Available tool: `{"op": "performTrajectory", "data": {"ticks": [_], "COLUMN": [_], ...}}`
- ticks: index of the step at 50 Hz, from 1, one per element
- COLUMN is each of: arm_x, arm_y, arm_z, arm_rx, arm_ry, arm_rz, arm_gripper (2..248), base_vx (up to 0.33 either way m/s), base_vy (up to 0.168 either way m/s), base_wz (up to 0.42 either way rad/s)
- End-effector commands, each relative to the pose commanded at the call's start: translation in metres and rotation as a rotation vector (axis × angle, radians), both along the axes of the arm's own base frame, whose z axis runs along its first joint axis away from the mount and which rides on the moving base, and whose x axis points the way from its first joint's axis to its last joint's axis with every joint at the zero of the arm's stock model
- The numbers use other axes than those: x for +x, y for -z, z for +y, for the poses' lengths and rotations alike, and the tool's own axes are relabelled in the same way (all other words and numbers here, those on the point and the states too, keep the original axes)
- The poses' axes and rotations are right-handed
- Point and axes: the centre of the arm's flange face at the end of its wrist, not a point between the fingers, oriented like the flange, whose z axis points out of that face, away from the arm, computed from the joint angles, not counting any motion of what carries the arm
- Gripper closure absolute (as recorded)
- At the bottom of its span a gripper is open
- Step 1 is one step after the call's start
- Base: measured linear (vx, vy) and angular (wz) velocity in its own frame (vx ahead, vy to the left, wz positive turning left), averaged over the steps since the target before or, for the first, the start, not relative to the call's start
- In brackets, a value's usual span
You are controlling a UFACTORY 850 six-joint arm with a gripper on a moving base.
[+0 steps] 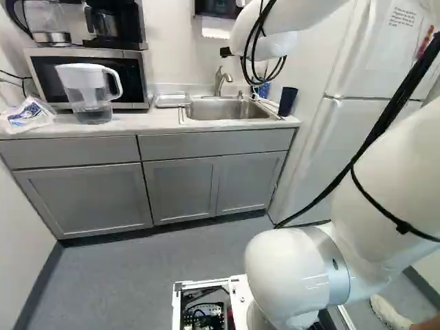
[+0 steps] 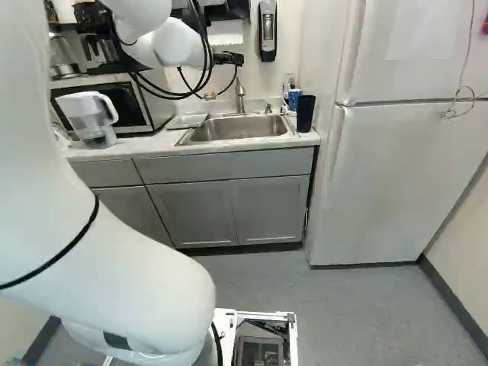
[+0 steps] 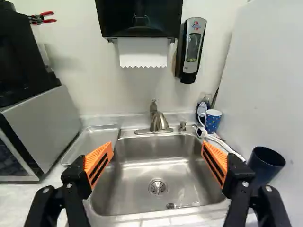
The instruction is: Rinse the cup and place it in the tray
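Observation:
In the right base view my gripper (image 2: 227,58) shows only as a dark part past the white wrist, above the sink. In the wrist view the gripper (image 3: 157,156) stands wide open, orange pads apart, with the sink (image 3: 125,174) beyond and nothing held. A dark blue cup (image 3: 266,163) stands upright on the counter right of the sink, partly behind one finger; the same cup (image 1: 287,101) shows in the left base view. A smaller blue dotted mug (image 3: 212,121) stands farther back. The shallow tray (image 3: 92,142) lies on the counter on the sink's other side.
The faucet (image 3: 158,120) rises behind the sink. A soap dispenser (image 3: 192,49) and a towel dispenser (image 3: 139,19) hang on the wall. A fridge (image 2: 396,175) stands close beside the dark cup. A water pitcher (image 1: 86,93) stands before the microwave (image 1: 130,79). White cable lies near the mug.

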Motion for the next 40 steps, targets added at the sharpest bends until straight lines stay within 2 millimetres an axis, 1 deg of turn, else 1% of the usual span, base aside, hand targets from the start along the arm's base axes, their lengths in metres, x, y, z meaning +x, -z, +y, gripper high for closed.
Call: {"op": "performTrajectory", "data": {"ticks": [17,40], "arm_x": [0.0000,0.0000], "arm_y": [0.0000,0.0000], "arm_z": [0.0000,0.0000], "arm_rx": [0.000,0.000], "arm_ry": [0.000,0.000], "arm_rz": [0.000,0.000], "arm_gripper": [3,3], "base_vx": [0.147,0.142], "base_vy": [-0.002,0.031], "base_wz": [-0.030,-0.023]}}
